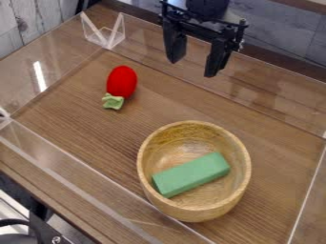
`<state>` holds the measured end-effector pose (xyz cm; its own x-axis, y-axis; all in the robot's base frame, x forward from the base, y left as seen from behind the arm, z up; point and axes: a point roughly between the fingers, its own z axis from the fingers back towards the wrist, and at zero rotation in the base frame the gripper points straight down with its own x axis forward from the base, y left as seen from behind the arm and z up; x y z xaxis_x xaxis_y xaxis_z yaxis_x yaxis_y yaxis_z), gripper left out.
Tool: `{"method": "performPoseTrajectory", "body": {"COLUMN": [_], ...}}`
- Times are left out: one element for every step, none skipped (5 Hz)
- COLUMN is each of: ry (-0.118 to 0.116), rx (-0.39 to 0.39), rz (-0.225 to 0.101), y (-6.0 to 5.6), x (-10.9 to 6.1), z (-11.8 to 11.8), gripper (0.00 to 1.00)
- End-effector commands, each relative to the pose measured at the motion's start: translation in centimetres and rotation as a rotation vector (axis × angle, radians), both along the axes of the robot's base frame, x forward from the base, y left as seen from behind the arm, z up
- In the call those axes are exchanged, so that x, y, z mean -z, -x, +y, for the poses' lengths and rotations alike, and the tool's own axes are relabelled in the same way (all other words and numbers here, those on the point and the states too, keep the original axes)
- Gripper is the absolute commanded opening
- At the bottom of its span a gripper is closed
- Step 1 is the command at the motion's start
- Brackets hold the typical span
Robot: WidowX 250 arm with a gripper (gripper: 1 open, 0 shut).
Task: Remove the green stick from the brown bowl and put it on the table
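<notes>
The green stick (192,174) is in the brown bowl (149,152), everything left to do; the hand (200,69), beyond the bowl, is spread open.

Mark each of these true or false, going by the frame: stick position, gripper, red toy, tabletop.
1. The green stick lies inside the brown bowl. True.
2. The gripper is holding the green stick. False: it hangs open, away from the bowl, holding nothing.
3. The red toy is in the bowl. False: it lies on the table.
4. The bowl stands upright on the table. True.
</notes>
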<state>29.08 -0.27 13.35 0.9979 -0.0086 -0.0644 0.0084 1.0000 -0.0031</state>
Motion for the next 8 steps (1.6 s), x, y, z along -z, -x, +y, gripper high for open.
{"method": "performPoseTrajectory", "body": {"ry": [0.011,0.023,0.017,0.001,-0.014,-0.005,-0.001,-0.007], "rx": [0.071,0.165,0.194,0.186,0.315,0.392,0.417,0.415], "rz": [0.031,0.06,0.053,0.029,-0.008,-0.087,-0.129,-0.156], "y": [1.4,3.6,5.3,6.6,7.1,7.5,8.0,8.2], "x": [1.3,3.2,5.1,6.4,7.7,7.7,7.5,7.3], "z": [0.2,0.0,-1.6,-3.3,-4.5,-5.3,-6.3,-6.7], "gripper": [1.0,1.0,1.0,1.0,1.0,1.0,1.0,1.0]}}
